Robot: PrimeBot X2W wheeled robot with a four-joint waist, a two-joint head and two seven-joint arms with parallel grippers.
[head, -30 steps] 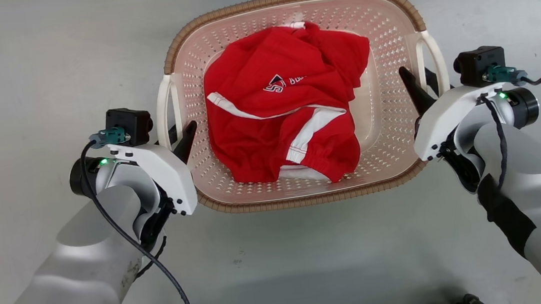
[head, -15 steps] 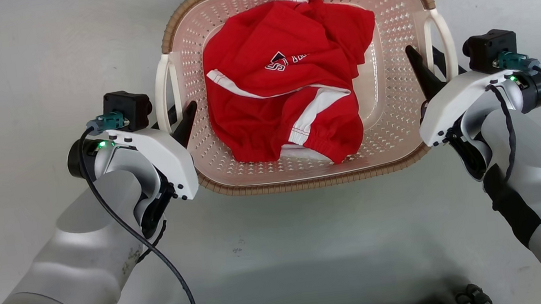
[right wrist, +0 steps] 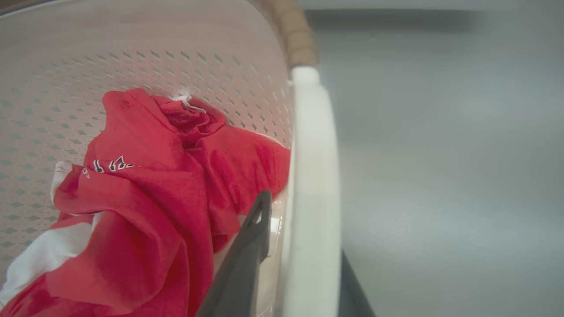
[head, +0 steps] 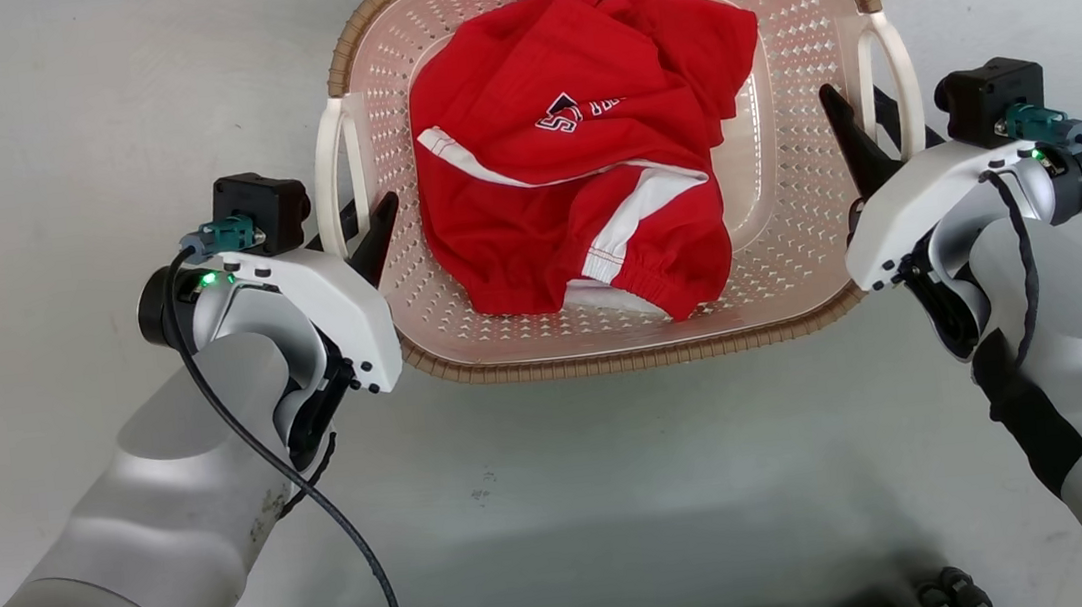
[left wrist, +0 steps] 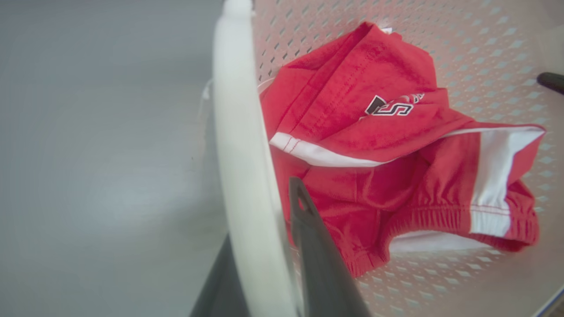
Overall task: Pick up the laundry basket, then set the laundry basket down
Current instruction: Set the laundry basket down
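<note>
A bare indoor space, judging by its smooth grey floor (head: 29,116).

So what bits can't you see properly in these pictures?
Head view: the red clothes cover the laundry basket's bottom, and their folds hide some lettering.
Head view: the top edge clips the basket's far rim.
Left wrist view: the white handle hides most of the left pincer's outer finger.
Right wrist view: the other handle hides most of the right pincer's outer finger.

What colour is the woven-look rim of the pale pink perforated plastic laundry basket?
Brown rim on the laundry basket; clearest in the head view.
</note>
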